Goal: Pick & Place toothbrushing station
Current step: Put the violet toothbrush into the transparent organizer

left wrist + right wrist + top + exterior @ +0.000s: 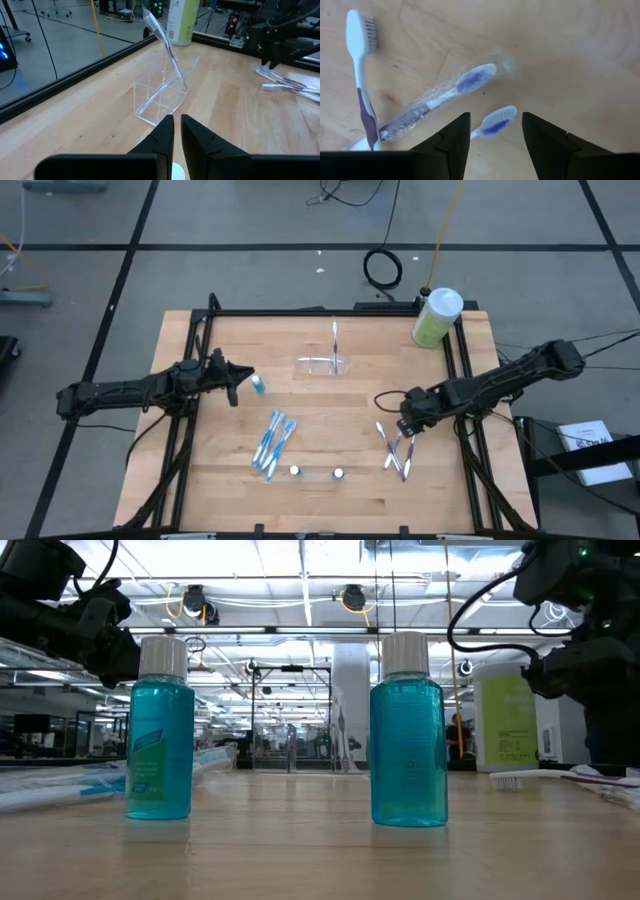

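The see-through tray [322,364] stands on the wooden table at the far middle. A toothbrush [334,338] stands in it and leans against its rim; both also show in the left wrist view [159,100]. My left gripper [243,377] is left of the tray and points toward it. Its fingers [165,131] are almost together, with nothing between the tips. A small teal bottle with a white cap [258,385] sits just under them. My right gripper [495,117] is open, points down and hangs over loose toothbrushes [395,448].
A green bottle with a white cap [437,317] stands at the far right corner. Several blue-and-white packed brushes [272,442] lie left of centre. Two small teal bottles [160,730] [408,730] stand near the front edge. A black frame [300,312] rims the table.
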{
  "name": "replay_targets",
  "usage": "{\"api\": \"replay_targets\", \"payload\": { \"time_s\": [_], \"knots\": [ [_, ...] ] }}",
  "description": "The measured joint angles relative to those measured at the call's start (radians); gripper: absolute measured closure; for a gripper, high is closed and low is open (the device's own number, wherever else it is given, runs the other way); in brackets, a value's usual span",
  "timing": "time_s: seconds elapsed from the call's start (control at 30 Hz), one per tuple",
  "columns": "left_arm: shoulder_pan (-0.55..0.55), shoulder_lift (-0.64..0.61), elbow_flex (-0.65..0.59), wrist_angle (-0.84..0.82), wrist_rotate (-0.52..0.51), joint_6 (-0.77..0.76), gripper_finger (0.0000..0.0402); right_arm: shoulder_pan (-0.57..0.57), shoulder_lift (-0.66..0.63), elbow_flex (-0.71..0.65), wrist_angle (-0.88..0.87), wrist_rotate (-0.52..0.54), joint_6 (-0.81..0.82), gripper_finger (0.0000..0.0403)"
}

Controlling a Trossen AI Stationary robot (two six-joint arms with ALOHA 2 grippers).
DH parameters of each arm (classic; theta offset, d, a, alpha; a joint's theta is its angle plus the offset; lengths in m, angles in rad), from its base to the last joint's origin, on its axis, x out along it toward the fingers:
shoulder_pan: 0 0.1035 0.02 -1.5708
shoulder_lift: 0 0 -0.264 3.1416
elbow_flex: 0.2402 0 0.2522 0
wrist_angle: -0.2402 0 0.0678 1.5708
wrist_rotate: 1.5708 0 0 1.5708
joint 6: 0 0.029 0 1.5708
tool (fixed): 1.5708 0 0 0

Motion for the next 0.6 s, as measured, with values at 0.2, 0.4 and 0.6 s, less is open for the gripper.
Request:
{"api": "replay_targets", "payload": {
  "time_s": [0.2,0.4,0.6],
  "knots": [
    [0.000,0.000,0.000,0.000,0.000,0.000,0.0364,0.017,0.045,0.000,0.011,-0.029,0.018,0.0232],
    [0.000,0.000,0.000,0.000,0.000,0.000,0.0364,0.038,0.081,0.000,0.012,-0.037,0.049,0.0236],
    [0.000,0.000,0.000,0.000,0.000,0.000,0.0364,0.045,0.100,0.000,0.026,-0.019,0.083,0.0246]
  ]
}}
